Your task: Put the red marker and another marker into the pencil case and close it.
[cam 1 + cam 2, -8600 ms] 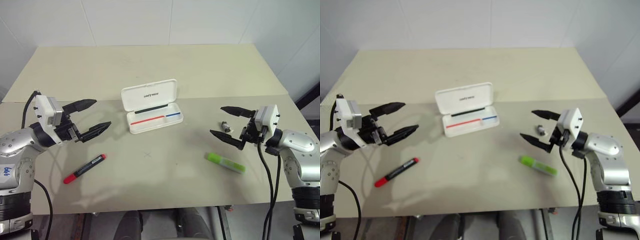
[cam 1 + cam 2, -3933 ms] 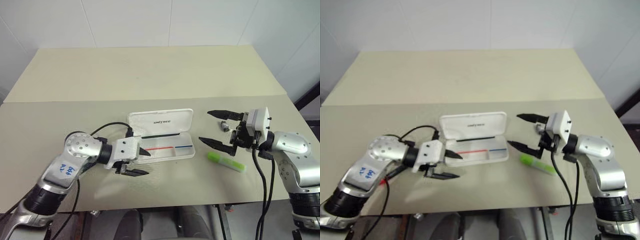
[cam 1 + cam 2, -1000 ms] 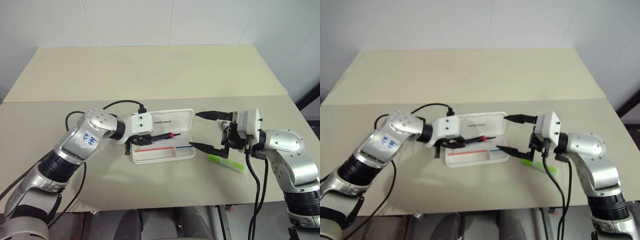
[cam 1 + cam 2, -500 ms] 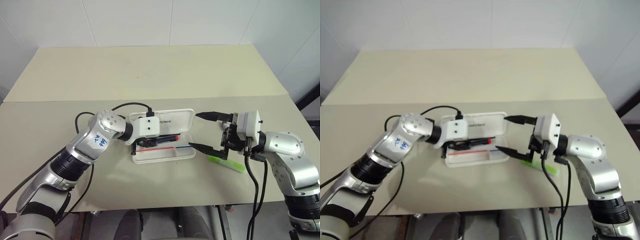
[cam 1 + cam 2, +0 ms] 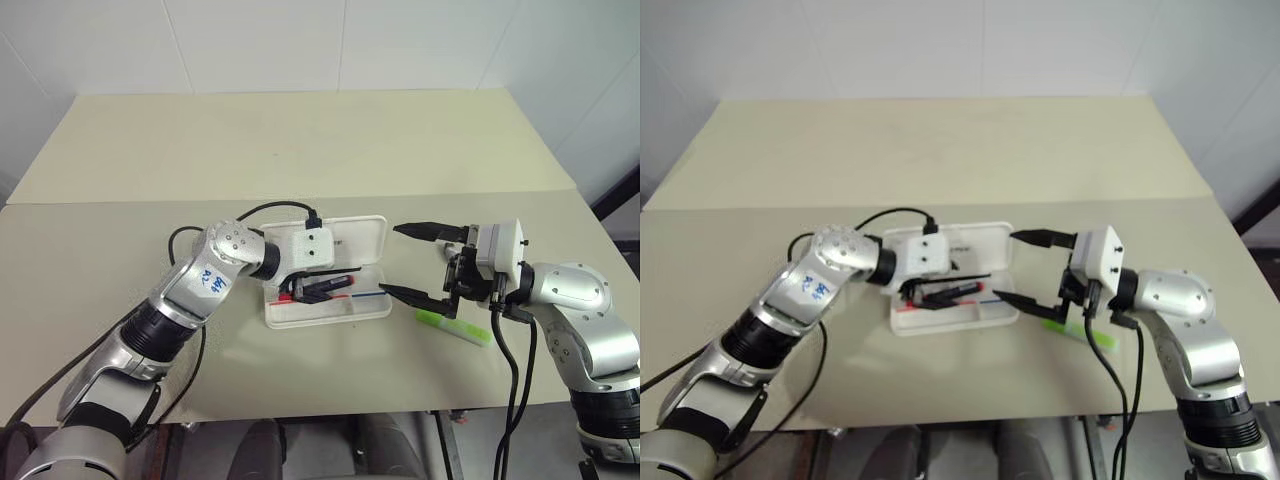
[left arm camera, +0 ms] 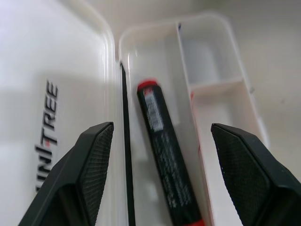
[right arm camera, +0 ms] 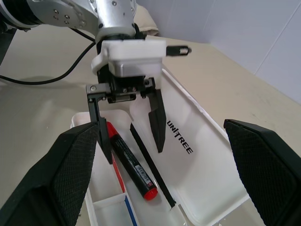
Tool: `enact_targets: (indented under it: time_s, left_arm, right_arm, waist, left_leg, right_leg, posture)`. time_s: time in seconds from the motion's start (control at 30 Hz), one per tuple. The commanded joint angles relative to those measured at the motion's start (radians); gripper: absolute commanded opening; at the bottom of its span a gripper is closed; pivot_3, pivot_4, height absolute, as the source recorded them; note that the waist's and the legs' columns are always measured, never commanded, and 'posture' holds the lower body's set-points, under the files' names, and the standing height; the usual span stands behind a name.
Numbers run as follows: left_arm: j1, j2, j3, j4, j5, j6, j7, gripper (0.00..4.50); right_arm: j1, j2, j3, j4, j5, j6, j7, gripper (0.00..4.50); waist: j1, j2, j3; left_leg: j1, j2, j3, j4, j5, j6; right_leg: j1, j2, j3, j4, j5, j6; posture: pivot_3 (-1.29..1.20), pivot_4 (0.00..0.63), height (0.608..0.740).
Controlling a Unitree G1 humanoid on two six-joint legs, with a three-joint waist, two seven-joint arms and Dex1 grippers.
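Observation:
The white pencil case (image 5: pixel 352 238) lies open at mid-table, its printed lid leaning back. The red marker (image 6: pixel 164 155) lies lengthwise inside the tray, along the hinge side, with nothing gripping it. My left gripper (image 7: pixel 133 151) hangs open just over the tray, one black finger on either side of the marker and apart from it. The lime-green marker (image 5: pixel 452 327) rests on the table to the right of the case. My right gripper (image 5: pixel 388 259) is open and empty at the case's right end, its lower finger just above the green marker's near end.
The tray (image 6: pixel 216 101) has a small divided compartment at one end and red and blue lines on its floor. A black cable (image 5: pixel 265 210) loops from my left wrist behind the case. The table's front edge (image 5: pixel 330 415) runs well below the case.
My left gripper has opened and let go of the red marker, which now lies in the tray; the hand shifted slightly right. The right arm has not moved.

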Motion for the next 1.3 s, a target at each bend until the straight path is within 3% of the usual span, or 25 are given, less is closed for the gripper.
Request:
enact_targets:
  time_s: [0.03, 0.27, 0.4, 0.6, 0.87, 0.9, 1.3]
  left_arm:
    - [0.022, 0.014, 0.039, -0.051, -0.030, -0.011, -0.015, 4.39]
    - [0.086, -0.002, 0.132, -0.040, -0.096, -0.155, -0.014, 4.47]
    - [0.118, -0.001, 0.242, -0.052, -0.235, -0.235, -0.098, 4.47]
    - [0.201, 0.072, 0.349, -0.097, -0.400, -0.232, -0.226, 4.47]
    - [0.289, 0.178, 0.446, -0.117, -0.470, -0.253, -0.280, 4.47]
    - [0.295, 0.190, 0.455, -0.118, -0.475, -0.251, -0.281, 4.47]
    - [0.347, 0.261, 0.514, -0.165, -0.511, -0.237, -0.264, 4.47]
  right_arm:
    - [-0.019, -0.019, -0.033, 0.002, 0.020, -0.001, 0.012, 4.50]
    - [-0.041, -0.061, -0.068, 0.046, 0.053, 0.100, -0.001, 4.50]
    - [-0.031, -0.155, -0.069, 0.069, 0.026, 0.183, 0.019, 4.50]
    - [-0.016, -0.293, -0.057, 0.062, 0.021, 0.295, 0.064, 4.50]
    - [0.026, -0.436, 0.036, -0.027, -0.034, 0.486, 0.070, 4.50]
    - [0.027, -0.444, 0.052, -0.035, -0.044, 0.505, 0.064, 4.50]
    - [0.027, -0.437, 0.210, 0.029, -0.200, 0.550, 0.033, 4.50]
  waist:
    - [0.000, 0.000, 0.000]
    - [0.002, 0.000, 0.000]
    - [0.002, 0.000, 0.000]
    - [0.000, 0.000, 0.000]
    - [0.001, 0.000, 0.000]
    - [0.001, 0.000, 0.000]
    - [0.000, 0.000, 0.000]
  left_leg:
    - [0.000, 0.000, 0.000, 0.000, 0.000, 0.000]
    - [0.000, 0.000, 0.000, 0.000, 0.000, 0.000]
    - [0.000, 0.000, 0.000, 0.000, 0.000, 0.000]
    - [0.000, 0.000, 0.001, 0.000, 0.000, 0.000]
    - [0.000, 0.000, 0.001, 0.001, 0.000, 0.000]
    - [0.000, 0.000, 0.001, 0.001, 0.000, 0.000]
    - [0.000, 0.000, 0.002, 0.001, 0.000, 0.000]
  right_leg:
    - [0.000, 0.000, 0.000, 0.000, 0.000, 0.000]
    - [0.000, -0.001, 0.000, 0.000, 0.000, 0.000]
    - [0.000, -0.001, 0.000, 0.000, 0.000, 0.000]
    - [0.000, -0.001, 0.000, -0.001, 0.000, -0.001]
    - [0.001, -0.001, 0.000, -0.003, -0.003, -0.005]
    - [0.001, -0.001, 0.000, -0.004, -0.009, -0.015]
    - [0.001, -0.001, 0.000, -0.004, -0.009, -0.015]
  posture:
    - [0.00, 0.150, 0.740]
    - [0.00, 0.150, 0.740]
    - [0.00, 0.150, 0.740]
    - [0.00, 0.150, 0.740]
    - [0.00, 0.150, 0.740]
    - [0.00, 0.150, 0.740]
    - [0.00, 0.150, 0.740]
